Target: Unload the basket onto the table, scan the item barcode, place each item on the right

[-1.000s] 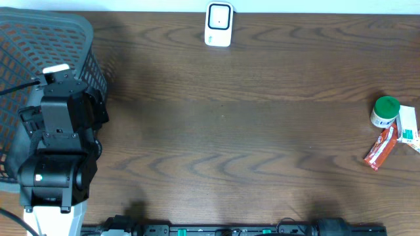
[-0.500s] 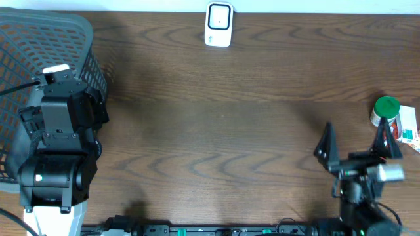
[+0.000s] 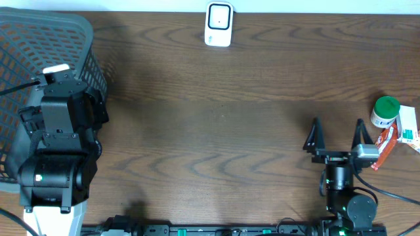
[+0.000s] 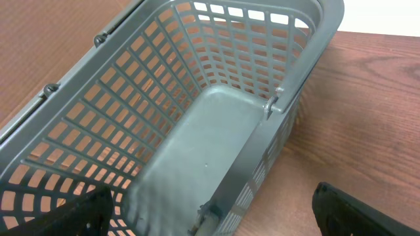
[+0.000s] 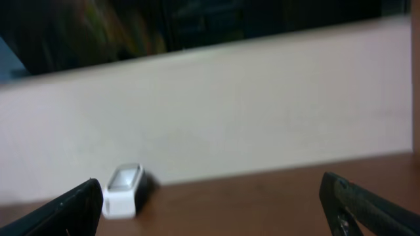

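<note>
One white bottle has a green cap.

Looks down at a slant into a grey plastic basket with lattice walls and a solid floor. Shows its handle folded along the right-hand rim, and brown wooden table just beside that rim. Catches two black fingertips of the left gripper in the bottom corners, spread wide apart.
</note>
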`<state>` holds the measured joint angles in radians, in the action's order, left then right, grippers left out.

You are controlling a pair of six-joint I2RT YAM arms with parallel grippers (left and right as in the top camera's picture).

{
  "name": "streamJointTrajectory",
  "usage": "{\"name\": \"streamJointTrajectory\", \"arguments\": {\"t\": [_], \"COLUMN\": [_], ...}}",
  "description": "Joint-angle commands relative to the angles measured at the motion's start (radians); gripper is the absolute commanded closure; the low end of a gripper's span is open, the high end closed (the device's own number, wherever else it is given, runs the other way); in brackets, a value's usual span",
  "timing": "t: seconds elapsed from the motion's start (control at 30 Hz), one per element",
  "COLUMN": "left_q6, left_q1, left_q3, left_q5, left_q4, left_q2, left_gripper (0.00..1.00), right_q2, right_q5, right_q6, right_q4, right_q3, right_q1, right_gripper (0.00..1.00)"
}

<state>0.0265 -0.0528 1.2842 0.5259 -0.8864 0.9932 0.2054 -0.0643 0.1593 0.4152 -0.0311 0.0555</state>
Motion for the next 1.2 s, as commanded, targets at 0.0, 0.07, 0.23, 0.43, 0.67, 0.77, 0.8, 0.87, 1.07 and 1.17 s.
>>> {"name": "streamJointTrajectory", "arguments": {"t": [0.0,0.07,0.23,0.43,0.67,0.77,0.8,0.87,1.07,1.17], "left_q6": [0.005,0.005,0.005,0.005,0.005,0.005,0.005,0.005,0.005,0.005], "left_q1": [0.006,0.006,0.006,0.006,0.006,0.006,0.006,0.006,0.006,0.006], "left_q3": [-0.005,-0.005,-0.005,-0.005,-0.005,-0.005,-0.005,-0.005,-0.005,-0.005], "left_q5": [0.008,0.008,0.008,0.008,0.008,0.008,0.008,0.008,0.008,0.008], "left_q4": [0.0,0.0,0.0,0.0,0.0,0.0,0.0,0.0,0.0,0.0], "left_q2": [0.0,0.0,0.0,0.0,0.002,0.002,0.003,0.004,0.006,0.006], "left_gripper": [0.04,0.04,0.04,0.04,0.04,0.04,0.04,0.04,0.04,0.04], "right_q2": [0.001,0.001,0.001,0.008,0.011,0.011,0.011,0.008,-0.06,-0.105], "right_q5": [-0.016,-0.016,-0.017,-0.005,-0.006,-0.006,-0.006,-0.005,-0.01,-0.009], "right_q6": [0.02,0.02,0.019,0.019,0.019,0.019,0.019,0.019,0.019,0.019], "right_q4": [-0.05,-0.1,-0.263,-0.481,-0.483,-0.483,-0.483,-0.483,-0.483,-0.484], "right_q3": [0.026,0.026,0.026,0.026,0.025,0.025,0.025,0.025,0.025,0.026], "right_q1": [-0.002,-0.002,-0.002,-0.002,-0.002,-0.002,-0.002,-0.002,-0.003,-0.003], "right_gripper": [0.01,0.01,0.01,0.01,0.01,0.01,0.01,0.01,0.01,0.01]}}
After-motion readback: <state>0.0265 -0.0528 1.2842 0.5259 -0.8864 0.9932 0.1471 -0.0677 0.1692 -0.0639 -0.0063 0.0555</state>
